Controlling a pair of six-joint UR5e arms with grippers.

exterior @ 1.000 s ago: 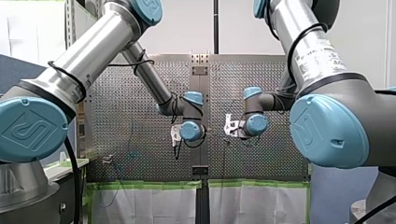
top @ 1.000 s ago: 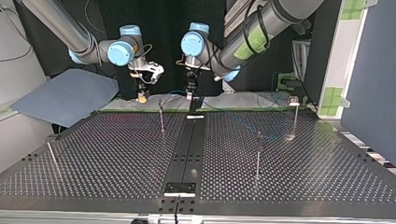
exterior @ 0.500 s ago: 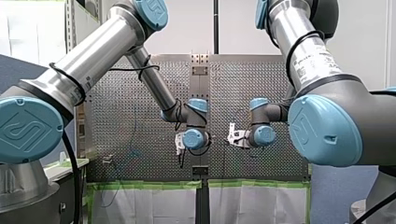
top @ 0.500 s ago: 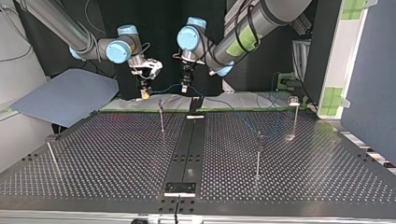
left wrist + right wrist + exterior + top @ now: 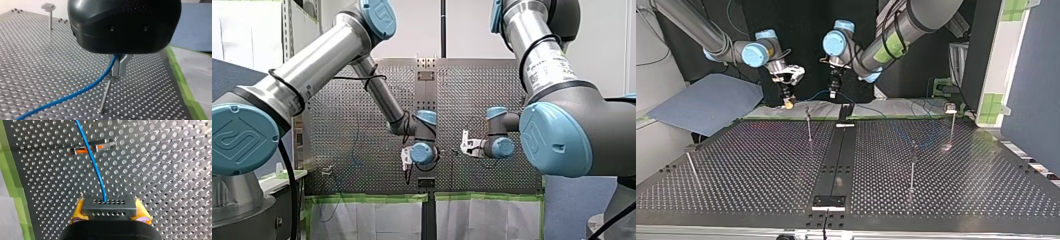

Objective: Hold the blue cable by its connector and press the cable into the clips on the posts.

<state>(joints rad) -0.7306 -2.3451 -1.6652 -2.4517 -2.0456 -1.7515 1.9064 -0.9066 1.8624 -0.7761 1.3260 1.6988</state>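
wrist views: left tool (image 5: 119, 69) pinches blue cable (image 5: 82, 91); right tool (image 5: 110, 211) clamps connector (image 5: 109, 205); label (image 5: 552, 67) illegible.

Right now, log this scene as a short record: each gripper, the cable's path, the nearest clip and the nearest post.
left gripper: metal fingers shut on the thin blue cable
right gripper: yellow pads clamp the dark perforated block connector
cable path: leaves the connector and passes across the metal-and-orange clip ahead of the right gripper
seated in that clip: cannot tell
thin metal post: stands under the left gripper
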